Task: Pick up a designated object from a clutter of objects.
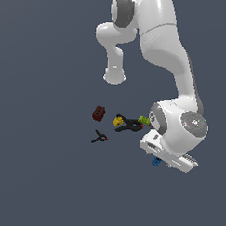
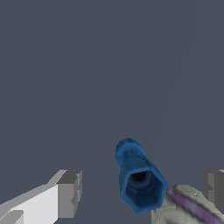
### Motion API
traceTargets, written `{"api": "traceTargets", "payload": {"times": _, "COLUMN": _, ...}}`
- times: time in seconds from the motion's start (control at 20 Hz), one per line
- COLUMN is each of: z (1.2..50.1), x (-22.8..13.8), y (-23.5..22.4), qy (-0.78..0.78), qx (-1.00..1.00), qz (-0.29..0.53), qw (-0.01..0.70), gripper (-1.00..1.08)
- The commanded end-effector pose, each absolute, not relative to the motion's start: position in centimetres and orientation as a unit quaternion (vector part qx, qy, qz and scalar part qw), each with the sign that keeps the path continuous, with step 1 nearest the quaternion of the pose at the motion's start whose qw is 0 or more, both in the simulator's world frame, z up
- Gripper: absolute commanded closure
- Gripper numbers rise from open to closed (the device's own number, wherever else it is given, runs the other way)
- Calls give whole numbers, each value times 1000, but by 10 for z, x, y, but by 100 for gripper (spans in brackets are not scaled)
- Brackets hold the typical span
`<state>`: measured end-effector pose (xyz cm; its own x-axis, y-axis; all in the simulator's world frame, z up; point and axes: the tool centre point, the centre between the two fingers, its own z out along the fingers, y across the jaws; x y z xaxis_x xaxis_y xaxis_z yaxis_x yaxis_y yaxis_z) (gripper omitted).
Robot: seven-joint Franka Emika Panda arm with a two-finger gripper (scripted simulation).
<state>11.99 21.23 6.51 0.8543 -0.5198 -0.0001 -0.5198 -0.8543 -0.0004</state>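
Observation:
The designated object, a tiny bright blue hollow piece with a wide six-sided end and a round knob, lies on the grey floor between my fingers, touching neither. In the exterior view the blue piece (image 1: 155, 161) peeks out under the hand. My gripper (image 2: 141, 192) is open, with one grey fingertip (image 2: 69, 192) on one side and the other (image 2: 213, 189) far across. The white-purple ball (image 2: 188, 206) lies right against the blue piece, also between the fingers. In the exterior view the gripper (image 1: 161, 162) is low over the floor and its fingers are mostly hidden by the hand.
The rest of the clutter lies toward the exterior view's left of the hand: a dark red block (image 1: 99, 113), a small black clamp (image 1: 100, 137), a larger black clamp (image 1: 128, 125), a yellow bit (image 1: 118, 120) and a green bit (image 1: 143, 120).

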Motion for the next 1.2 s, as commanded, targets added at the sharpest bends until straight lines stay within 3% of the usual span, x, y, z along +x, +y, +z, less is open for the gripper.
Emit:
{"api": "traceTargets", "payload": {"times": 0.0, "z": 52, "x": 119, "y": 212, "qy": 270, "qx": -963, "qz": 0, "qw": 0, "gripper": -92}}
{"api": "traceTargets", "payload": {"times": 0.35, "z": 43, "x": 121, "y": 213, "qy": 271, "qx": -963, "qz": 0, "qw": 0, "gripper": -92}}
{"api": "traceTargets", "payload": {"times": 0.4, "z": 43, "x": 121, "y": 213, "qy": 271, "qx": -963, "qz": 0, "qw": 0, "gripper": 108}}
{"api": "traceTargets", "payload": {"times": 1.15, "z": 49, "x": 119, "y": 212, "qy": 271, "qx": -963, "qz": 0, "qw": 0, "gripper": 108}}
